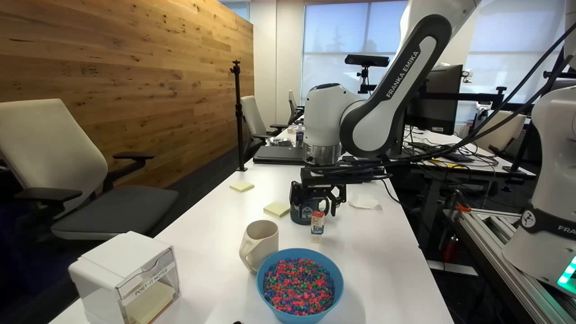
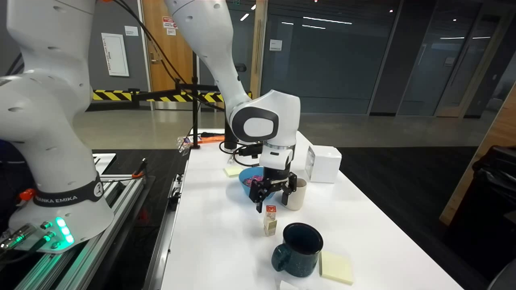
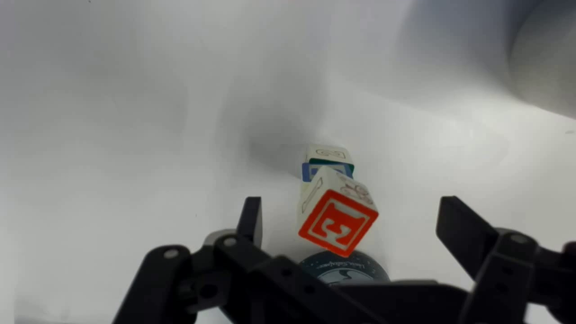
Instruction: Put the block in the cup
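Small toy blocks stand stacked on the white table. The top block, with a red letter face, sits turned above a blue-edged block; it also shows in an exterior view and in the wrist view. The dark navy mug stands upright beside the stack, partly behind my gripper in an exterior view and in the wrist view. My gripper is open and empty, pointing down above the stack. In the wrist view the top block lies between its fingers, nearer the left one, touching neither.
A beige cup and a blue bowl of colourful bits stand near the stack. Sticky-note pads lie by the mug. A white note dispenser stands at the table's side. Loose paper lies near the edge.
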{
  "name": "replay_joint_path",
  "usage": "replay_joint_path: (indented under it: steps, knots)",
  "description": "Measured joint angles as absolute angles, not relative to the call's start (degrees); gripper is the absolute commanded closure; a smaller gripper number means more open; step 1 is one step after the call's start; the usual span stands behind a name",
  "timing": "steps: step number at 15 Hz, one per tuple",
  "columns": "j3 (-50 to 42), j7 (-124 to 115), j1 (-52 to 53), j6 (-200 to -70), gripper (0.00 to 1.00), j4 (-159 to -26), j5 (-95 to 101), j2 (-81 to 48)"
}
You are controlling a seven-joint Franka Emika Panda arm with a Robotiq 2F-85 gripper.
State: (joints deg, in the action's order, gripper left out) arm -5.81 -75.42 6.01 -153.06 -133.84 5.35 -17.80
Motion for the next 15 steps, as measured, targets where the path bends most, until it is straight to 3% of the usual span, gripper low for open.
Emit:
replay_joint_path:
  steps: [15]
  knots:
    - [-6.43,-74.89,6.09,-153.06,0.02,-133.55,5.35,-19.34]
